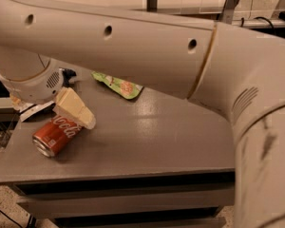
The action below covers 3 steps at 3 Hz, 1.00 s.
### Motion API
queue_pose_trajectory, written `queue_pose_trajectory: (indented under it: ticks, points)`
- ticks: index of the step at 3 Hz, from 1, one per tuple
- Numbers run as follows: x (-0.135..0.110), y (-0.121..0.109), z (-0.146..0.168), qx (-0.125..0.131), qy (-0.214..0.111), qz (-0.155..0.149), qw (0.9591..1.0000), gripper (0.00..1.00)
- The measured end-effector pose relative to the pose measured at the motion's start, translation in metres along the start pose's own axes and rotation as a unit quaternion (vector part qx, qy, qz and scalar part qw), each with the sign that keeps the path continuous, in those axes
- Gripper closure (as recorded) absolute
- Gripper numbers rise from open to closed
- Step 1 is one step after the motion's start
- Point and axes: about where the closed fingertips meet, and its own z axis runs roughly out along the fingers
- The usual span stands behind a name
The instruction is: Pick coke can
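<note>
The coke can (56, 135) lies on its side at the front left of the grey table (161, 137), its silver end facing the front left. My gripper (45, 106) hangs just above and behind the can, with the jaws spread apart. One cream finger (75, 109) reaches down over the can's upper right end. The tip of the other finger shows at the far left, beside the table's edge. Nothing is held. My large white arm fills the top and right of the view.
A green snack bag (119, 86) lies behind the can, partly under the arm. A blue-and-white chip bag (34, 111) lies mostly hidden under the gripper. The table's front edge is close below the can.
</note>
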Motion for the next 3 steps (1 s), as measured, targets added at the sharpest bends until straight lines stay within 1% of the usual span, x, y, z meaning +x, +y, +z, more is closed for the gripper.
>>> queue_pose_trajectory:
  ticks: [1,2,3]
  points:
    - [0.009,-0.002,0.012,-0.012,-0.011,0.021,0.9996,0.0]
    - [0.015,0.003,0.02,-0.017,-0.04,0.04,0.9982,0.0]
    - [0.023,0.009,0.026,-0.015,-0.063,0.068,0.9956,0.15]
